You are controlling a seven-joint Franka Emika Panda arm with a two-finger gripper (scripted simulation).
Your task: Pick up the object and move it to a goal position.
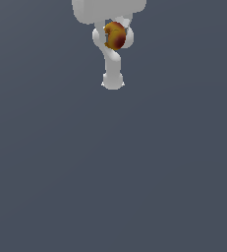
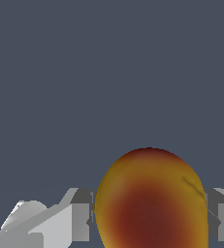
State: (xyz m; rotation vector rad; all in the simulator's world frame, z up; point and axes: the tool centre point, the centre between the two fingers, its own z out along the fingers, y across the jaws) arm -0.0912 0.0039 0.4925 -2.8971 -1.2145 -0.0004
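The hand (image 1: 113,37) pinches the ball (image 1: 115,35), so pickup looks done; carrying to an unseen goal remains.

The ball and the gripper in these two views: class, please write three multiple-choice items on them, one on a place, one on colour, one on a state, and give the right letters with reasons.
1. Where is the ball in the exterior view?
A. near the top edge, at the white arm
B. in the lower half
C. at the exterior view's far right

2. What colours does the ball show?
A. blue and white
B. orange-yellow with dark red
C. plain green

3. How do the fingers of the gripper stand to the ball?
A. spread wide, far from it
B. one on each side of it, closed against it
C. both on one side of it

Answers:
1 A, the ball sits by the arm high in the exterior view.
2 B, both views show those tones.
3 B, the wrist view shows a finger at each flank of the ball.
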